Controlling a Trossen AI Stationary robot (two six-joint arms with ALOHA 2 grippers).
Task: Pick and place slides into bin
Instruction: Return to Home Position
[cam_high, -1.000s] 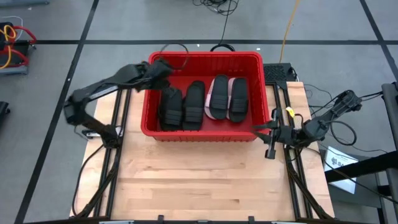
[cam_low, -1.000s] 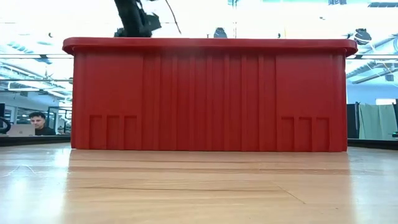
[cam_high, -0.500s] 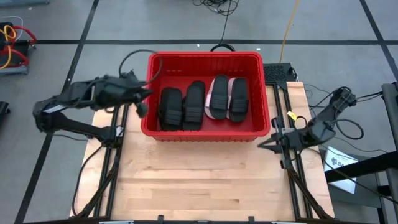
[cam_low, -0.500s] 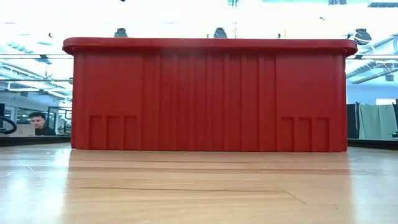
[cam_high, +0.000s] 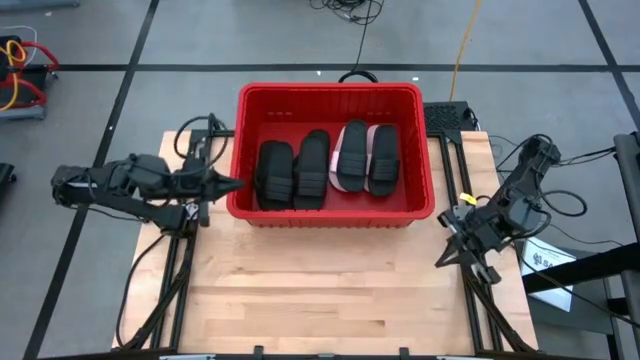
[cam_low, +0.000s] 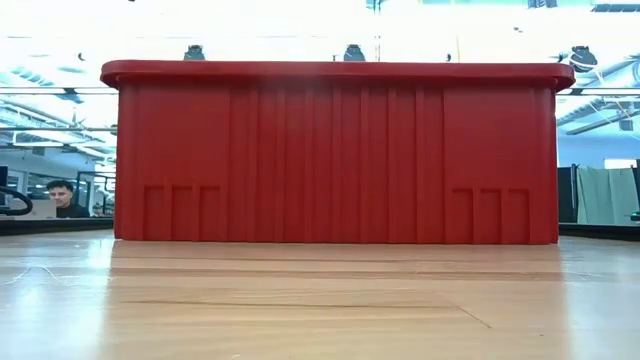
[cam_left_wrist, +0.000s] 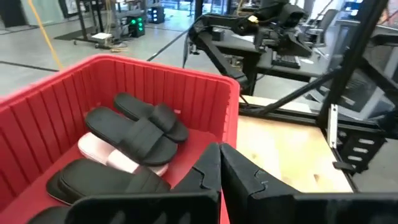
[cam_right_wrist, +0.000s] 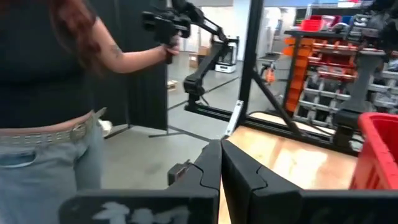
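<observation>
Over at the back of the pale wooden table (cam_high: 330, 300), the big bright red ribbed plastic bin (cam_high: 330, 90) holds every sandal I can see: flat black foam slides (cam_high: 293, 172) side by side, light pink foam slides (cam_left_wrist: 109, 155) peeking from under more black ones; left gripper (cam_high: 232, 184) hovers just outside the bin's left wall, fingers pressed together on nothing; right gripper (cam_right_wrist: 220, 152) sits by the table's right edge, likewise closed and empty; I'd guess loading's done and the step is parking both arms at home, which just needs keeping clear of the rim; no brand or writing is readable on the slides or bin.
</observation>
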